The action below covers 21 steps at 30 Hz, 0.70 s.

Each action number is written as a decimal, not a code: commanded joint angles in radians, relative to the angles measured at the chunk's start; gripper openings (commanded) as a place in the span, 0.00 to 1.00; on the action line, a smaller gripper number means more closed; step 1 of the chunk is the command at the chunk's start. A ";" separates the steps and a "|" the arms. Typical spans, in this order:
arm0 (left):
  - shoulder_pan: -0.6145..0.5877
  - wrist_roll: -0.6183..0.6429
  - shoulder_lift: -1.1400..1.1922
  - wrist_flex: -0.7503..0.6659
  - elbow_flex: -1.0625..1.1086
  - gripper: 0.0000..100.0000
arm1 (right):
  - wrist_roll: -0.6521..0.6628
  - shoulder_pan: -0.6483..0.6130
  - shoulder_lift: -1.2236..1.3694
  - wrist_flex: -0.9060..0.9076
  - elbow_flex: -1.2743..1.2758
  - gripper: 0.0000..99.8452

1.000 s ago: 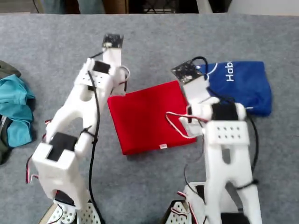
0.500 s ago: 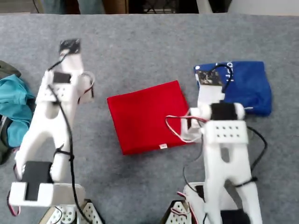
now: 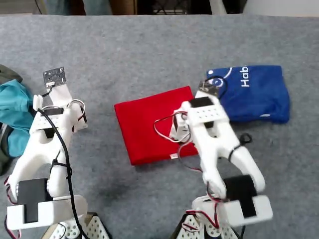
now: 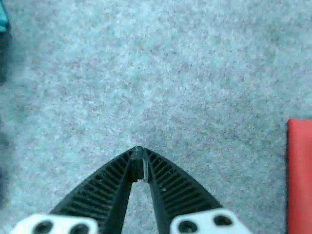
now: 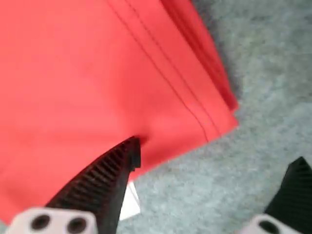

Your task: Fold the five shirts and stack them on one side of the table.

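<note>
A folded red shirt (image 3: 149, 124) lies mid-table, and a folded blue shirt (image 3: 254, 92) lies to its right. My right arm (image 3: 204, 119) bends over the red shirt's right side. The right gripper (image 5: 217, 156) is open at the red shirt's (image 5: 87, 83) near right corner. One fingertip (image 5: 130, 148) rests over the cloth beside a white tag (image 5: 129, 204), the other (image 5: 297, 170) over bare carpet. My left arm (image 3: 50, 124) stands at the left, and the left gripper (image 4: 139, 153) is shut and holds nothing above grey carpet. The red shirt's edge (image 4: 300, 180) shows off to one side.
A crumpled teal shirt (image 3: 15, 114) and a dark green one (image 3: 7, 74) lie heaped at the table's left edge, close to the left arm. Grey carpet (image 3: 149, 50) covers the table, with open room along the far side.
The left arm has swung left, away from the red shirt's far left corner. The right arm has pulled back from the blue shirt and folded over the red shirt's right side.
</note>
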 commanded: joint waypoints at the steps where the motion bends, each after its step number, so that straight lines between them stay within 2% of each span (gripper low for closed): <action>1: -0.007 -0.003 -0.046 -0.014 0.002 0.03 | -0.015 -0.008 0.050 -0.046 -0.051 0.45; 4: -0.007 -0.003 -0.046 -0.014 0.002 0.03 | -0.012 0.005 0.073 -0.049 -0.051 0.43; 11: -0.012 -0.003 -0.046 -0.014 0.002 0.03 | 0.054 0.014 0.082 -0.049 -0.050 0.18; 14: -0.012 -0.003 -0.046 -0.014 0.004 0.03 | 0.066 0.014 0.082 -0.049 -0.050 0.11; 21: -0.010 -0.003 -0.049 -0.014 0.008 0.03 | 0.066 0.028 0.074 -0.075 -0.050 0.09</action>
